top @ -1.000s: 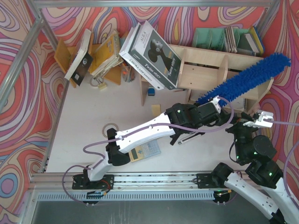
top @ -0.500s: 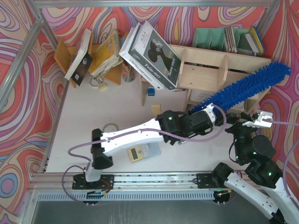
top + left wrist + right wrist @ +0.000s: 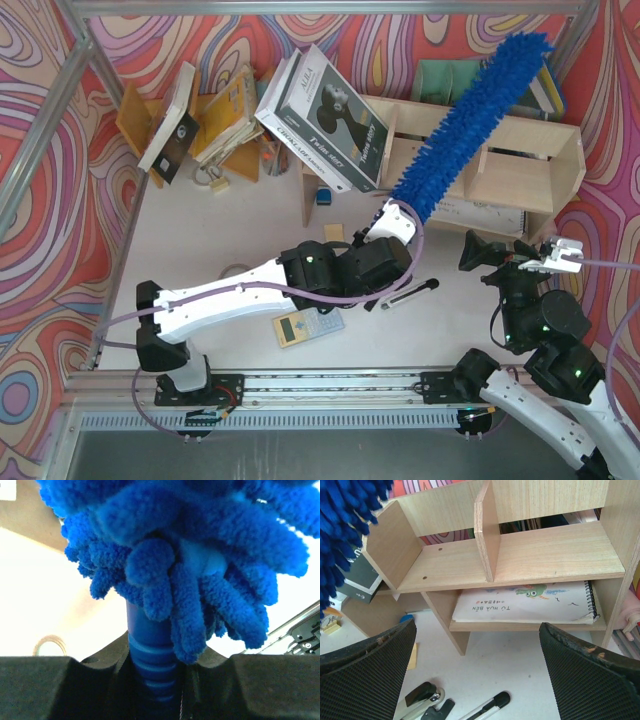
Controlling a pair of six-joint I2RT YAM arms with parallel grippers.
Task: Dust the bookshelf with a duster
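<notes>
The duster (image 3: 470,120), a long bright-blue fluffy brush, slants up and to the right across the middle of the pale plywood bookshelf (image 3: 515,132). My left gripper (image 3: 397,222) is shut on its slim blue handle just in front of the shelf. In the left wrist view the ribbed handle (image 3: 150,645) sits clamped in the left gripper (image 3: 155,667), with the duster's head (image 3: 190,555) filling the top. My right gripper (image 3: 510,262) hangs open in front of the shelf's right half. In the right wrist view the gripper (image 3: 477,672) holds nothing, the bookshelf (image 3: 545,555) lies ahead, and the duster (image 3: 342,530) shows at top left.
A spiral notebook (image 3: 525,605) lies on the lower shelf. A stapler (image 3: 420,700) and a black-and-white pen (image 3: 485,709) lie on the table below my right gripper. A black-and-white box (image 3: 325,115) leans at the shelf's left end. An orange-brown book rack (image 3: 215,120), green file holders (image 3: 450,80) and a calculator (image 3: 310,325) are around.
The left arm has swung the duster from lying out over the shelf's right end to slanting up across its middle, and the arm has drawn back leftward. The right arm has not moved.
</notes>
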